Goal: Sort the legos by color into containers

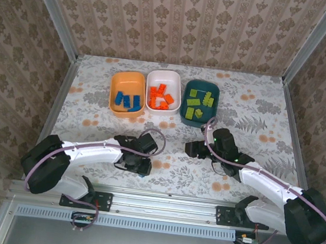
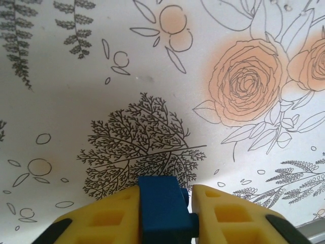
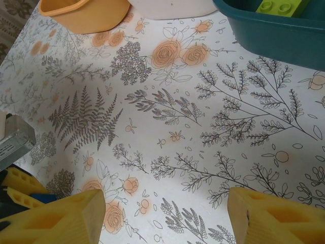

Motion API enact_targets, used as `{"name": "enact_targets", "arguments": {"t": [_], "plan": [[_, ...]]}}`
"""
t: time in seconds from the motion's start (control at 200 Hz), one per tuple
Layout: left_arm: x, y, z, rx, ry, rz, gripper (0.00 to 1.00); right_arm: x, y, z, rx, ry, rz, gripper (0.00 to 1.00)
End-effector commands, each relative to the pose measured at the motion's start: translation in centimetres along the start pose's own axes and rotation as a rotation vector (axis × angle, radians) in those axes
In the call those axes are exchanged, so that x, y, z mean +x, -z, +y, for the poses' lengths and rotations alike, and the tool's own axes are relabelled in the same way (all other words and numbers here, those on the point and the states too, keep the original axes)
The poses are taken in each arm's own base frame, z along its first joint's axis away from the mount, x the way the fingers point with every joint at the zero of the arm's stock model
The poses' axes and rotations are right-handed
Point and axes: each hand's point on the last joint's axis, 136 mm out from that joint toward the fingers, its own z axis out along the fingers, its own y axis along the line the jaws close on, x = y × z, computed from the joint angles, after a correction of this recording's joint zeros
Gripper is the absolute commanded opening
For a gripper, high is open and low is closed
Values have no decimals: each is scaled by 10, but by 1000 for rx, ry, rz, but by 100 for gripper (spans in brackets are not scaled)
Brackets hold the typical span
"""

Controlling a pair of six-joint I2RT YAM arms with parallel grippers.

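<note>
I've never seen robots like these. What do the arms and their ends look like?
The left arm and right arm are white tubes between chunky black joints, with a mauve cable running along each. The left end effector and right end effector have blocky yellow fingers with square hollows moulded in.

containers (image 1: 174, 80) side by side, legos (image 1: 161, 97) inside

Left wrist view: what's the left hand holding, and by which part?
A blue lego, pinched by its opposite sides between the fingers of the left hand.
</note>
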Motion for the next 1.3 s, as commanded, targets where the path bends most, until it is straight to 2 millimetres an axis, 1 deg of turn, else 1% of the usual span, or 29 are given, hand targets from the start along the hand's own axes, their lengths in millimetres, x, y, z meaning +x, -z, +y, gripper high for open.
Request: {"name": "enact_targets", "arguments": {"t": [0.0,0.165,0.24,0.29,0.37,0.46,0.565,0.59,0.655,0.735,0.8,0.835,0.895,0.995,1.13,1.185,1.295], "plan": [[-1,4,-1,-1,-12,-8,24,3,0,-4,20,-12,-5,66],[-9,15,1,25,7,-42,23,2,0,-4,21,-11,-8,66],[-17,26,5,48,24,-69,23,2,-1,-4,21,-11,-7,66],[-25,37,9,73,39,-95,23,1,-2,-4,21,-9,-8,66],[-44,62,14,127,66,-153,23,2,-3,-4,23,-6,-4,67],[-67,97,26,176,99,-228,23,4,-6,-6,26,-8,2,67],[-97,143,45,178,119,-325,24,6,-10,-7,23,-13,4,67],[-107,155,54,168,140,-356,24,7,-12,-8,23,-17,6,67],[-129,179,66,153,156,-413,24,10,-15,-9,21,-21,11,67],[-156,202,77,152,179,-477,24,14,-20,-10,19,-26,25,67],[-179,213,84,169,198,-515,24,16,-23,-11,19,-26,35,67],[-191,216,89,175,212,-528,24,17,-25,-12,19,-25,41,67],[-211,215,96,193,236,-530,24,19,-27,-13,22,-20,51,67],[-244,203,108,230,277,-516,24,23,-30,-14,20,-20,63,67],[-281,174,127,278,337,-480,23,28,-38,-14,8,-29,88,67],[-292,160,133,292,356,-453,23,30,-41,-13,1,-35,96,67],[-312,137,142,289,366,-416,23,30,-44,-10,-4,-37,101,67]]}}
